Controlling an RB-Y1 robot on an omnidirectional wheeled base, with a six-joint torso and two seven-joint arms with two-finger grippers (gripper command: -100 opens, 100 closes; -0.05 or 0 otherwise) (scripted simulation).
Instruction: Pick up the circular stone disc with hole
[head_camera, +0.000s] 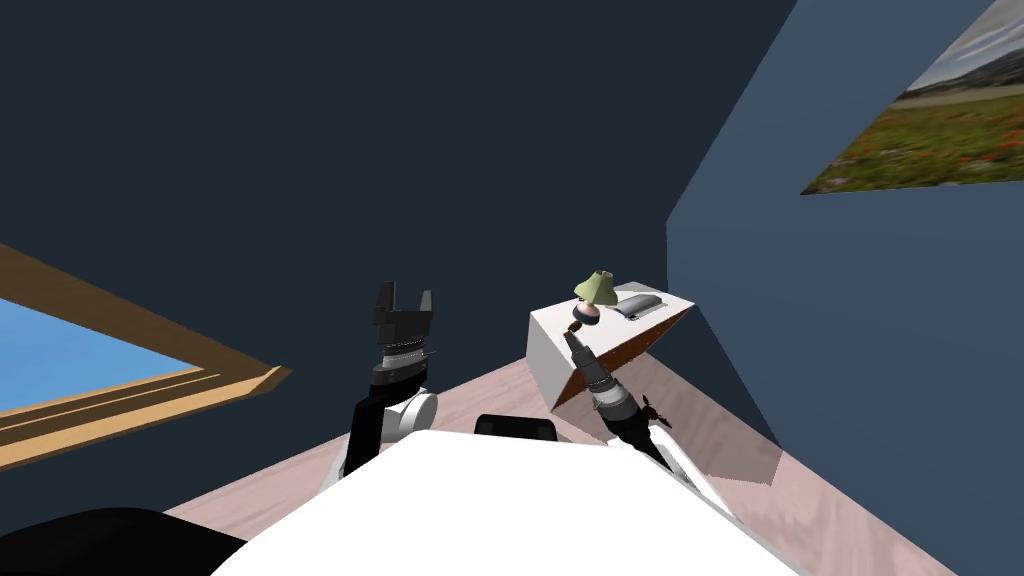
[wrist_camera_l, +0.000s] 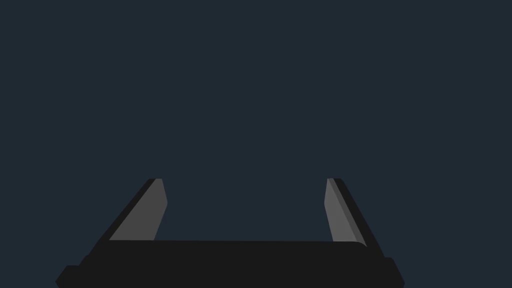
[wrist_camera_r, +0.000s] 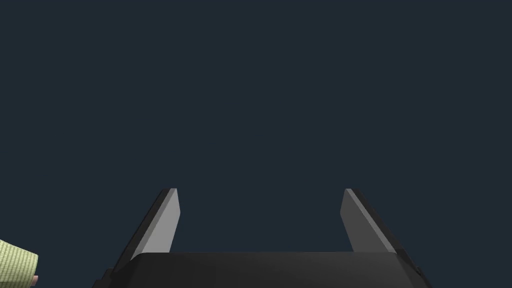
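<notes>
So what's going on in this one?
The robot stands some way from a small white table in the corner of the room. On it are a lamp with a green shade and a flat grey object. The right claw is held out in the air, short of the table, open and holding nothing. The left claw is raised in front of the dark wall, also open. Nothing has been picked up yet, and I can't make out the disc for certain.
</notes>
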